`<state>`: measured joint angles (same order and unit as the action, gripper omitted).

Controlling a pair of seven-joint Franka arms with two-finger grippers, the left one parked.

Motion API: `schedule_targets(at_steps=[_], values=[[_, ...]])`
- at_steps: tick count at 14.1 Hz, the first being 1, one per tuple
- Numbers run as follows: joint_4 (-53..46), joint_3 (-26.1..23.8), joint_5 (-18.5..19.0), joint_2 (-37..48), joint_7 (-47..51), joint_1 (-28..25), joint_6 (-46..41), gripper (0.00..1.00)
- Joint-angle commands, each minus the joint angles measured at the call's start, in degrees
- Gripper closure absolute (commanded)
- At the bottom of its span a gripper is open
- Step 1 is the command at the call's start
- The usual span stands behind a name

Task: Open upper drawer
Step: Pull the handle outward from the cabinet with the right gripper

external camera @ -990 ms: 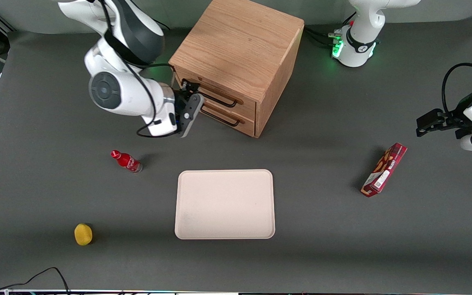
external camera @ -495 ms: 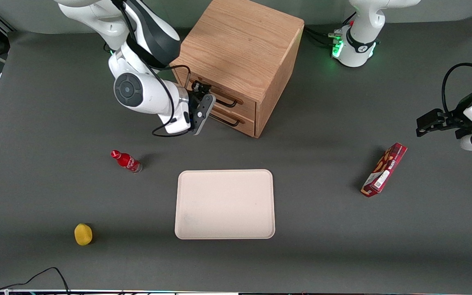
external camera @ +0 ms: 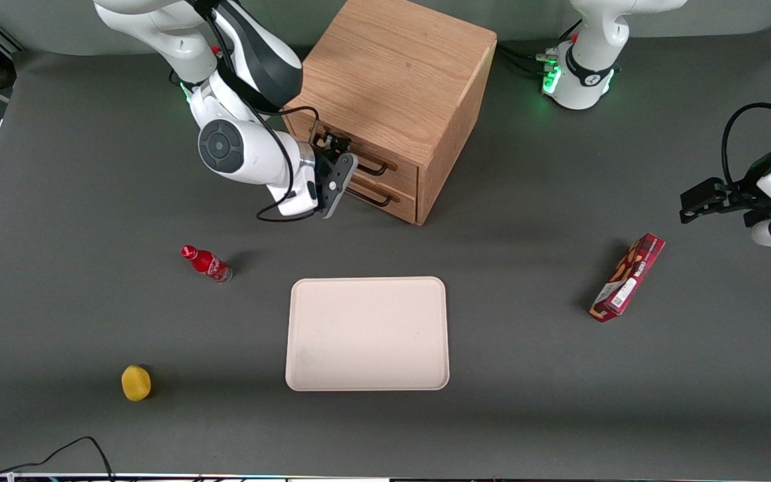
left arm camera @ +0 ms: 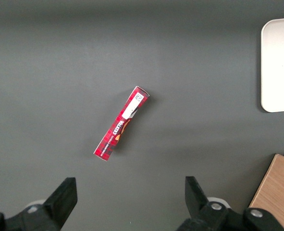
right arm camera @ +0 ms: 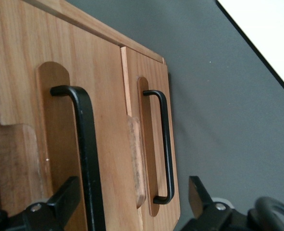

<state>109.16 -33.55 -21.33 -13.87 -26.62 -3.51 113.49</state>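
Tool (external camera: 340,148) spread wide, empty, apparently straddling upper drawer's handle (right arm camera: 86,149); could snag lower drawer's handle (right arm camera: 164,144) just beside through slight misalignment.

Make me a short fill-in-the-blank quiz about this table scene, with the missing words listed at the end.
1. The gripper hovers in front of the upper drawer, its fingers ____.
2. The upper drawer's handle is a thin bar colored ____.
3. The wooden cabinet has ____ drawers.
4. The red bottle lies nearer the front camera than the cabinet, toward the ____ arm's end of the table.

Missing words: open; black; two; working
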Motion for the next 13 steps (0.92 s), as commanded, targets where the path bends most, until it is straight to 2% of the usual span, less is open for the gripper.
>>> schedule_targets(at_steps=[1,6,8,13], values=[[0.8,-0.1,-1.6,-0.6,-0.9,0.6,2.2,0.0],[-4.3,2.1,-0.4,-5.2,-0.9,0.7,2.4,0.0],[-6.3,3.1,2.2,-6.7,-0.9,0.7,2.1,0.0],[-13.6,6.0,5.1,-10.6,-1.1,0.7,-3.7,0.0]])
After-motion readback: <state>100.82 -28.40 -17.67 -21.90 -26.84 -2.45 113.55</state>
